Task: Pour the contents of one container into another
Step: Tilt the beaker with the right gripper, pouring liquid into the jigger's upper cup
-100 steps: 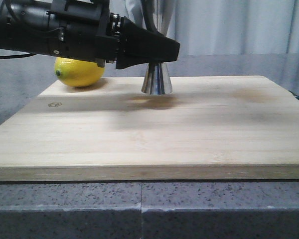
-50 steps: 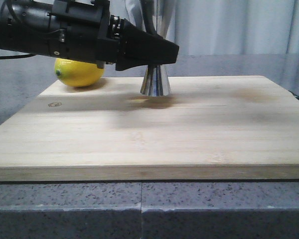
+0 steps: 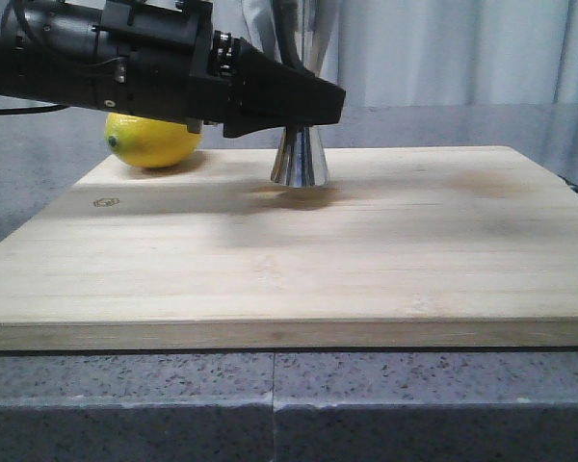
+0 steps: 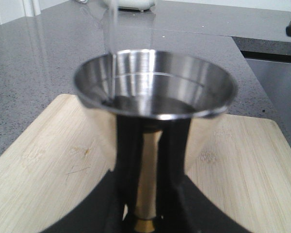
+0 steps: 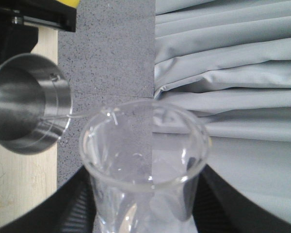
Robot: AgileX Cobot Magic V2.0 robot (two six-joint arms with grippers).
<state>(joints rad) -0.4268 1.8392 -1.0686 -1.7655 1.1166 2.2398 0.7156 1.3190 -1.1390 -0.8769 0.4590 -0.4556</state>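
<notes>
Glass beaker (image 5: 144,160) tipped over the steel jigger (image 4: 154,92), the pour under way.
A thin clear stream runs from the beaker's lip into the jigger's top cup, which looks only shallowly filled. The left gripper (image 3: 299,98) pinches the jigger at its waist above the wooden board (image 3: 299,250); the right gripper pinches the beaker. Beside the jigger lies a lemon (image 3: 152,140).

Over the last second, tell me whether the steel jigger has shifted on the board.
No, not noticeably. In the front view the jigger, held by the left gripper, has stayed in practically the same place above the cutting board.
</notes>
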